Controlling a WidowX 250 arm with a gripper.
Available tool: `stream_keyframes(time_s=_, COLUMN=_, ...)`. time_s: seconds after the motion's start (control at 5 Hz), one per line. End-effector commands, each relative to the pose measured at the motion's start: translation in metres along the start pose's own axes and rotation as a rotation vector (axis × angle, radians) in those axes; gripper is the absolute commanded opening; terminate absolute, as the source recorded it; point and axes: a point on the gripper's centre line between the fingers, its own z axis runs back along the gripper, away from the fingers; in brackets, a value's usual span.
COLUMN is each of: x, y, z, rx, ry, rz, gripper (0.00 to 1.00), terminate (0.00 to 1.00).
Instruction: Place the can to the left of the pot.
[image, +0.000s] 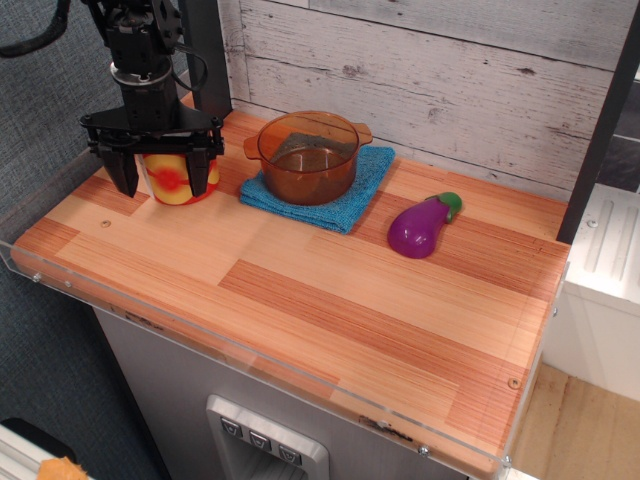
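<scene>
The can (174, 180), with a red and yellow label, is at the back left of the wooden table, left of the pot. My gripper (164, 172) comes down from above, and its two black fingers (127, 170) press the can's left and right sides. The can's lid is hidden under the gripper. I cannot tell whether the can rests on the table or hangs just above it. The amber-brown translucent pot (308, 157) stands on a blue cloth (350, 203) a short gap to the right of the can.
A purple toy eggplant (422, 226) lies right of the cloth. A black post (205, 60) rises just behind the gripper, in front of the plank wall. A clear guard (30, 265) runs along the table's left and front edges.
</scene>
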Motion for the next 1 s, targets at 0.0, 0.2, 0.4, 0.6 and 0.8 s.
stream_keyframes(time_s=0.0, x=0.002, y=-0.01, z=0.019, rx=0.013, ry=-0.08, rz=-0.003, gripper=1.0, terminate=0.0)
stream_keyframes(time_s=0.2, x=-0.009, y=-0.013, z=0.03, rx=0.009, ry=-0.076, rz=-0.004, gripper=1.0, terminate=0.0)
stream_keyframes(time_s=0.4, x=-0.024, y=-0.019, z=0.041, rx=-0.002, ry=-0.069, rz=-0.013, gripper=1.0, terminate=0.0)
stream_keyframes(time_s=0.6, x=-0.04, y=-0.027, z=0.05, rx=-0.014, ry=-0.057, rz=-0.06, gripper=1.0, terminate=0.0)
stream_keyframes(time_s=0.8, x=-0.056, y=-0.041, z=0.064, rx=-0.024, ry=-0.04, rz=-0.155, gripper=1.0, terminate=0.0)
